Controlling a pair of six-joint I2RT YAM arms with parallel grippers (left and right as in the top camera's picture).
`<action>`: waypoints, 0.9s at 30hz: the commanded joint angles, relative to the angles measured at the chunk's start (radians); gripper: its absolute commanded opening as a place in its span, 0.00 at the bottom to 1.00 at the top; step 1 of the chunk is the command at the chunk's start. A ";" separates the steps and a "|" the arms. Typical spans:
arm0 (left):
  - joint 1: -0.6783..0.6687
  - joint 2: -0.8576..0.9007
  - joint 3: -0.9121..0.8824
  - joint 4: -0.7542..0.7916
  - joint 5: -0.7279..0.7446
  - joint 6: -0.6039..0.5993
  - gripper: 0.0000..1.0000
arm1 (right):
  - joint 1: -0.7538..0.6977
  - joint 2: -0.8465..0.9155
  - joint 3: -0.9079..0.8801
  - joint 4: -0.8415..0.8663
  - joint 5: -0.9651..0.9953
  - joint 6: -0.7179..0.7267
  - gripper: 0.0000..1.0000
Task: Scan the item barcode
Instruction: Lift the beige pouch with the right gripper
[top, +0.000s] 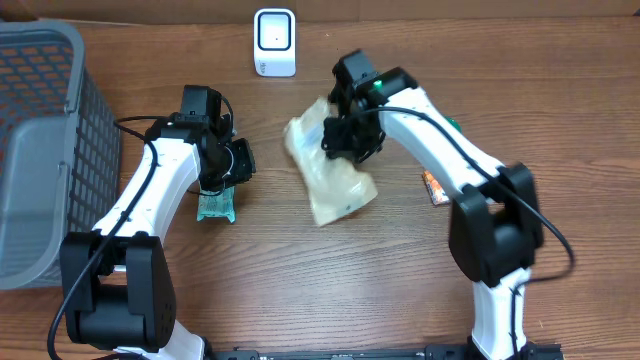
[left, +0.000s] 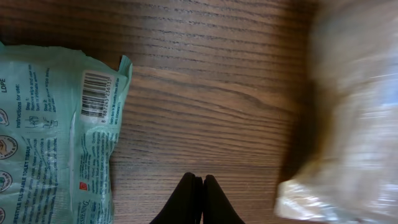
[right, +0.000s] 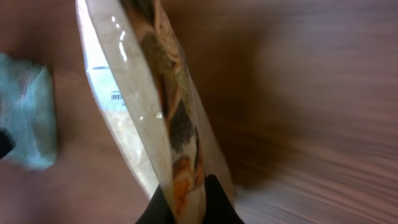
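Pinching the bag (top: 340, 190) edge-on in the right pincer (right: 188, 200), clamped on the film at its lower rim, most likely to stand it up and turn a printed face outward. Held near mid-counter (top: 300, 290), at about 5 o'clock from the scanner (top: 275, 42), close to it but not yet squared up. Hard to tell whether lifted clear of the wood or dragging on it. No code to be found on the bag in either wrist view, too blurred. Probably about to let the bag go, near where it is now.

Parked at 9 o'clock from the bag with the left pincer (left: 202, 194) closed on nothing, over bare wood, out of the way by the look of it. At its 6 o'clock from overhead, lying flat with barcode (left: 96, 93) up: a teal pack (left: 56, 143), seemingly queued. Far off at 9 o'clock, a grey basket (top: 100, 130), perhaps for scanned goods. At 3 o'clock from the bag, a small orange packet (top: 435, 188), apart from both arms.
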 joint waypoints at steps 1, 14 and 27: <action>-0.008 -0.003 -0.011 0.002 -0.005 -0.014 0.04 | 0.092 -0.094 0.039 -0.038 0.581 0.021 0.04; -0.007 -0.003 -0.011 0.005 -0.010 -0.013 0.04 | 0.316 0.166 0.027 -0.109 1.115 0.097 0.04; 0.102 -0.003 -0.010 0.004 -0.049 -0.018 0.04 | 0.401 0.160 0.043 -0.126 0.699 0.092 0.32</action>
